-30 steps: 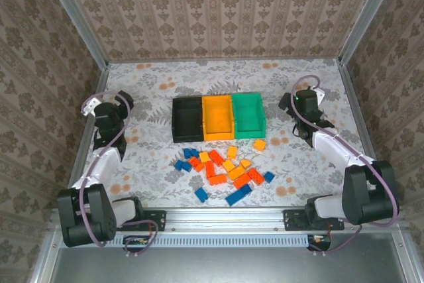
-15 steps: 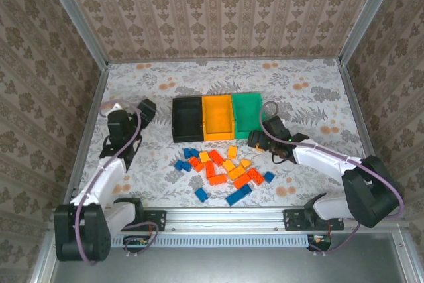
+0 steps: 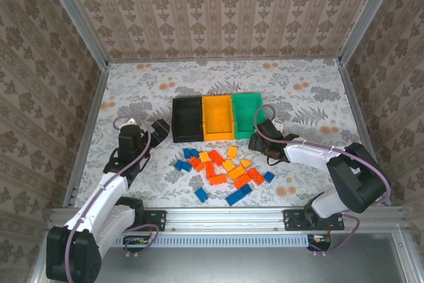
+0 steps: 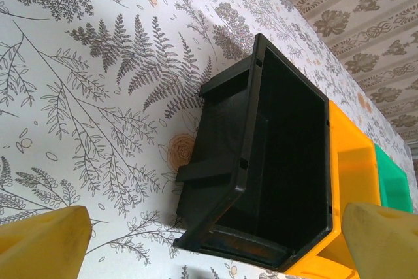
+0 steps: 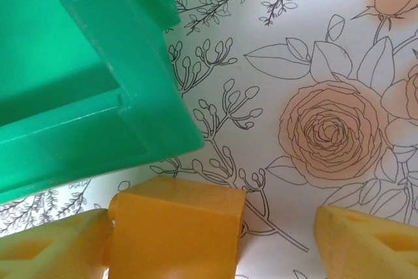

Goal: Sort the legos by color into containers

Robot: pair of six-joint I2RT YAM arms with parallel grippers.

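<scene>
Swinging in from the far right, my right tool (image 3: 260,139) is now down on the lone yellow-orange plastic brick (image 5: 175,230), which lies just off the near right corner of the green plastic bin (image 3: 248,114). Its fingers (image 5: 52,249) are spread: the brick sits against one, with a gap to the other, so no pinch yet. First pick lined up, I'd say, and all three bins look empty.

My left tool (image 3: 159,128) has come in too, just left of the black plastic bin (image 3: 187,118), spread wide and carrying nothing. The orange-yellow plastic bin (image 3: 218,117) stands between black and green. The remaining blue, red-orange and yellow-orange bricks (image 3: 222,170) sit bunched on the floral worktop (image 3: 318,97), near of the bins. The green wall is right beside this brick, so closing could catch it.
</scene>
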